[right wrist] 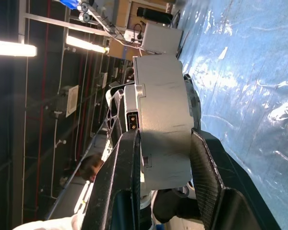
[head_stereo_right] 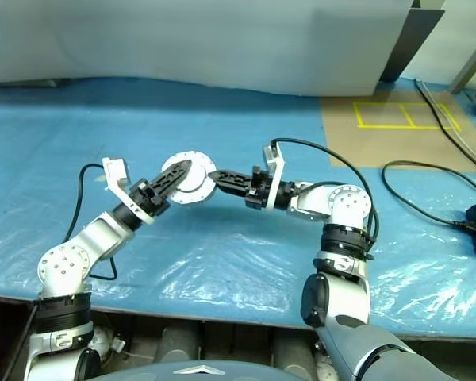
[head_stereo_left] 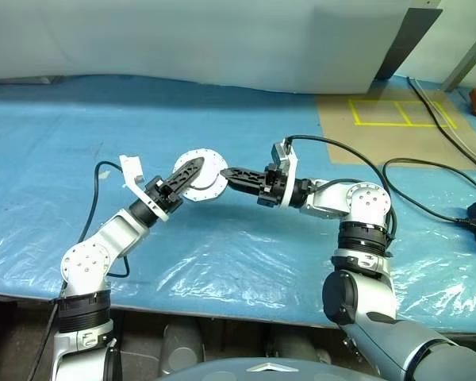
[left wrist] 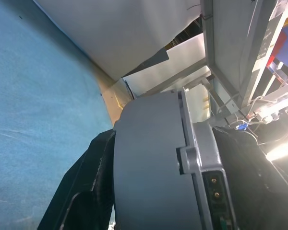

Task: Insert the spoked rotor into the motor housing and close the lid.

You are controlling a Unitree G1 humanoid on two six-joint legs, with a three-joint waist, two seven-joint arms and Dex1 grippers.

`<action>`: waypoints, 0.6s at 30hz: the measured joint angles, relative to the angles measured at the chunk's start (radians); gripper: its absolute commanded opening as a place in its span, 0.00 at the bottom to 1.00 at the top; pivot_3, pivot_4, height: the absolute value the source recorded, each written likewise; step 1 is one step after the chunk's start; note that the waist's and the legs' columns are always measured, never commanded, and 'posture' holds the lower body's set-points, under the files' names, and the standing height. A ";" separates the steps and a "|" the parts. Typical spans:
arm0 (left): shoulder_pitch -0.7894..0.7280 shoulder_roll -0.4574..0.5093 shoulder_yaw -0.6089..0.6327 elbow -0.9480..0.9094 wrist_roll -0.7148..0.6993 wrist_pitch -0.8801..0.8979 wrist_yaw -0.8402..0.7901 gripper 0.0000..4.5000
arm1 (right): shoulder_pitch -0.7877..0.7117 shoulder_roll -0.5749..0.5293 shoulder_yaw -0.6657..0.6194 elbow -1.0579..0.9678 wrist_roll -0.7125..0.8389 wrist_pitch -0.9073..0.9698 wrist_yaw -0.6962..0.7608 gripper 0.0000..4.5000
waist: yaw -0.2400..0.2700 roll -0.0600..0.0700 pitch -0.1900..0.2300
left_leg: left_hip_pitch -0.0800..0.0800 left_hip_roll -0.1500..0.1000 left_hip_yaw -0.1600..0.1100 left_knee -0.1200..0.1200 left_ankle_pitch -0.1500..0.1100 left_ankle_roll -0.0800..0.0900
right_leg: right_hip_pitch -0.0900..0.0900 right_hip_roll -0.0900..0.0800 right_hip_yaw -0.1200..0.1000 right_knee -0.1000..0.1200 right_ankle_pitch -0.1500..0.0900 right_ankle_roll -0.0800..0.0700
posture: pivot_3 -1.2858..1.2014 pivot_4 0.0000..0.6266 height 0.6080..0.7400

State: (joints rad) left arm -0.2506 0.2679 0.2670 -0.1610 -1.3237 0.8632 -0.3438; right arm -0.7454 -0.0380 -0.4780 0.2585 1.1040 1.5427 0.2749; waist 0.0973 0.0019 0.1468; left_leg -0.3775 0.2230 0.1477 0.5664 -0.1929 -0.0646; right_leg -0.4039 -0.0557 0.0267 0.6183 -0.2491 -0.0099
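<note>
Item: motor housing [head_stereo_left: 202, 176], round silver-grey puck, held in the air above the blue-covered tabletop [head_stereo_left: 246, 230], pale flanged face toward the head camera.
Holder: left pincer [head_stereo_left: 192, 169] clamped across the body from one side; right pincer [head_stereo_left: 236, 176] opening at its rim from the opposite side, not gripping it.
Lid and rotor: cannot tell whether fitted.
Handling judgement: keep one firm grip while the other shifts; press faces squarely, avoiding tilt, so the puck does not drop.
</note>
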 measured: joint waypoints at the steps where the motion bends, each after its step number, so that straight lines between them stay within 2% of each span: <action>1: 0.001 0.011 -0.015 -0.001 0.005 0.014 -0.013 0.59 | 0.000 0.000 -0.002 0.000 -0.006 -0.027 -0.005 0.53 | 0.002 0.000 0.000 | 0.000 0.000 0.000 0.000 0.000 0.000 | 0.000 0.000 0.000 0.000 0.000 0.000 | 0.52 0.24 1.00; 7: 0.004 0.033 -0.055 0.017 0.026 0.059 -0.040 0.59 | 0.000 -0.001 -0.011 0.000 -0.006 -0.077 -0.009 0.99 | -0.001 0.000 0.000 | 0.000 0.000 0.000 0.000 0.000 0.000 | 0.000 0.000 0.000 0.000 0.000 0.000 | 0.52 0.24 1.00; 18: -0.084 0.020 -0.025 0.068 0.033 0.058 0.011 0.59 | -0.002 -0.008 -0.008 0.005 -0.001 -0.058 -0.007 1.00 | -0.001 0.000 0.000 | 0.000 0.000 0.000 0.000 0.000 0.000 | 0.000 0.000 0.000 0.001 0.000 0.000 | 0.52 0.24 1.00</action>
State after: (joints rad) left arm -0.3344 0.2880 0.2422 -0.0933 -1.2904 0.9210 -0.3327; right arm -0.7472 -0.0461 -0.4862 0.2631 1.1029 1.4843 0.2679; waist 0.0959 0.0016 0.1470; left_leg -0.3771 0.2228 0.1477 0.5669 -0.1929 -0.0646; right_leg -0.4039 -0.0555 0.0267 0.6194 -0.2491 -0.0098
